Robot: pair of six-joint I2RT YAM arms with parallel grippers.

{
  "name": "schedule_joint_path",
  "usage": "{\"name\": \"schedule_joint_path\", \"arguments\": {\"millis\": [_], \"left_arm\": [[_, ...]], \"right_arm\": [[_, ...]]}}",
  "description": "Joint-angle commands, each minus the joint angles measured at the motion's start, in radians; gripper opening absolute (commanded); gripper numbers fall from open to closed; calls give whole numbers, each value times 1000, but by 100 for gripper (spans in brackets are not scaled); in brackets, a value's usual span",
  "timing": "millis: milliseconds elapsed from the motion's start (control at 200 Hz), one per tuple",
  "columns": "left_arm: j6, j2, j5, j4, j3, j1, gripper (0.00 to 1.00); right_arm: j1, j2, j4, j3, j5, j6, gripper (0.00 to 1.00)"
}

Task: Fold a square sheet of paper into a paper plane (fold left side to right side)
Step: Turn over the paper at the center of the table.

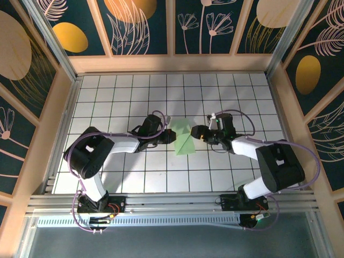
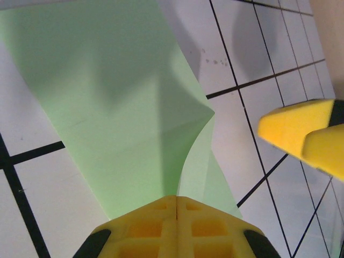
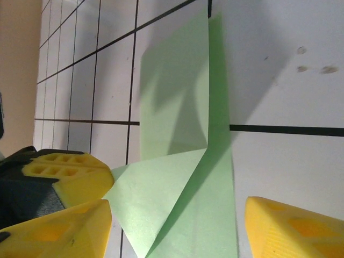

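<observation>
Paper point(image 2: 118, 107) in left claw point(image 2: 176, 205)

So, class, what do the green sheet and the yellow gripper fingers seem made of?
Green sheet: thin matte paper; it holds sharp creases and a flap curls. Gripper fingers: likely hard matte plastic, with moulded grid recesses.

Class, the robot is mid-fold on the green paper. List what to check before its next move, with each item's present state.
1. Left tool shut on the green sheet: ok.
2. Right tool open, jaws either side of the sheet: ok.
3. Sheet resting on the table between both tools: ok.
4. Flap lying flat: not ok, it bows upward.
5. Edges aligned: cannot tell.
</observation>
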Motion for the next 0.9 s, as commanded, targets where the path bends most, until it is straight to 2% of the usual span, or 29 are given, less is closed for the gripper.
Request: {"name": "schedule_joint_path", "arguments": {"millis": [0, 591, 891], "left_arm": [[-18, -31, -22, 54, -23, 3, 2], [-24, -49, -30, 61, -56, 3, 2], [-25, -37, -43, 58, -60, 2, 2]], "right_arm": [[26, 33, 102, 1, -7, 42, 66], [78, 226, 276, 78, -16, 106, 66], [88, 276, 320, 102, -68, 121, 59]]}}
